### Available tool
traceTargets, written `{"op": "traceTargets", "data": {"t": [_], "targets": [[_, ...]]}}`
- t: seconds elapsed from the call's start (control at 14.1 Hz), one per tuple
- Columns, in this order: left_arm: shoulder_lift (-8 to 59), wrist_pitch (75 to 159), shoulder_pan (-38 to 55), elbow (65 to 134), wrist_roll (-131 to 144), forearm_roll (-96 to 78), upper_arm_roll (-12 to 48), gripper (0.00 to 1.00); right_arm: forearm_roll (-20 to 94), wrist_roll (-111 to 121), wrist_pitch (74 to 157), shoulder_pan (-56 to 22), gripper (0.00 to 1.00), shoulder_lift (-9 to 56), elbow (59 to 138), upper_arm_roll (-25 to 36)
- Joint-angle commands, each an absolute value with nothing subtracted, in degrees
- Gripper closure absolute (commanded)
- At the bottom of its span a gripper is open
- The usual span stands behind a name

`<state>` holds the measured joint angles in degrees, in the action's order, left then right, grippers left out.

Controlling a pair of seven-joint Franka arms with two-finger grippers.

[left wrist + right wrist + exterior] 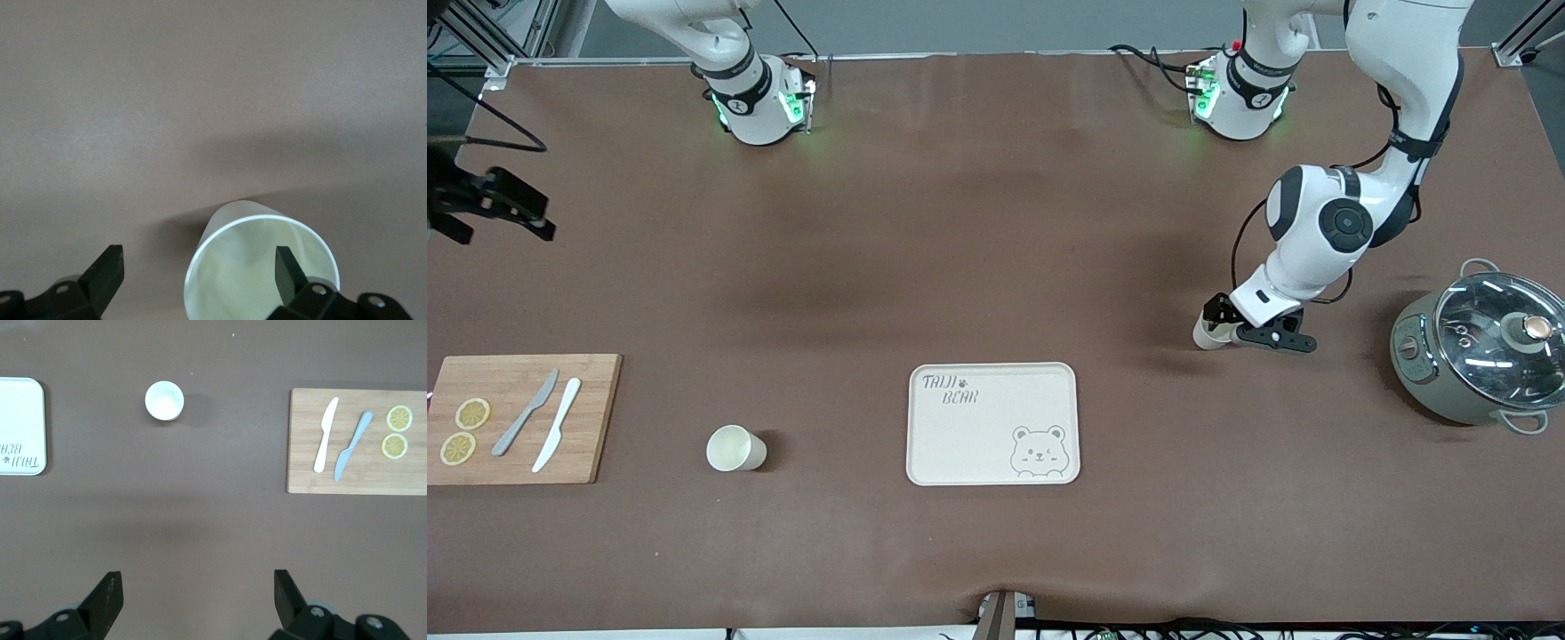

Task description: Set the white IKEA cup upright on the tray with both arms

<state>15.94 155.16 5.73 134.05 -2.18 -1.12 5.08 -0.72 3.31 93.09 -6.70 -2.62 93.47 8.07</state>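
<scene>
**Left end effector at the mouth of the upright cup, tray bare**

Down low on the desk [996,222], the left end effector [1224,322] is spread wide and holding nothing. Right at it stands a white cup [1208,336], upright with its mouth facing up. From the left wrist view, one finger [287,273] shows against the inside of the white cup [233,280], and the other finger [107,270] sits well clear of it over bare desk. Whether that first finger touches the wall, I cannot tell.

Near this end effector, toward the left arm's end of the desk, sits a grey pot [1423,373] with a glass lid. The cream tray [996,425] with the bear face lies nearer the front camera than the end effector and well apart from it, with nothing on it.

Farther out from the left end effector, past the tray toward the right arm's end, a second cup [735,448] stands upright on the desk. Farther along again is a wooden cutting board [596,418] carrying a grey knife [525,413], a white knife [558,424] and two lemon slices [472,413].

The right arm is moving. The right end effector [534,218] hangs high over its own end of the desk, fingers wide, gripping nothing. Its wrist view looks down on the second cup [164,401], the tray's edge [20,420] and the board [307,473].
</scene>
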Motion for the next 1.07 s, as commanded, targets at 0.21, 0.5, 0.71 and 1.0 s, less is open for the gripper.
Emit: {"op": "traceTargets", "data": {"t": [0.21, 0.5, 0.71, 1.0], "targets": [[16.17, 156.45, 6.24, 134.47, -1.49, 0.09, 5.19, 1.00, 2.54, 1.23, 101.15, -9.40, 0.00, 8.59, 90.09, 8.26], [16.61, 156.45, 6.42, 134.38, -1.05, 0.09, 5.19, 1.00, 5.88, -0.87, 106.94, -8.97, 0.00, 16.59, 88.33, 8.26], [17.14, 156.53, 6.42, 134.21, -0.97, 0.09, 5.19, 1.00, 6.59, -2.45, 113.45, -8.35, 0.00, 22.22, 88.42, 8.26], [17.75, 156.71, 6.50, 133.86, -0.97, 0.09, 5.19, 1.00, 6.94, -3.16, 119.26, -7.74, 0.00, 28.20, 88.42, 8.35]]}}
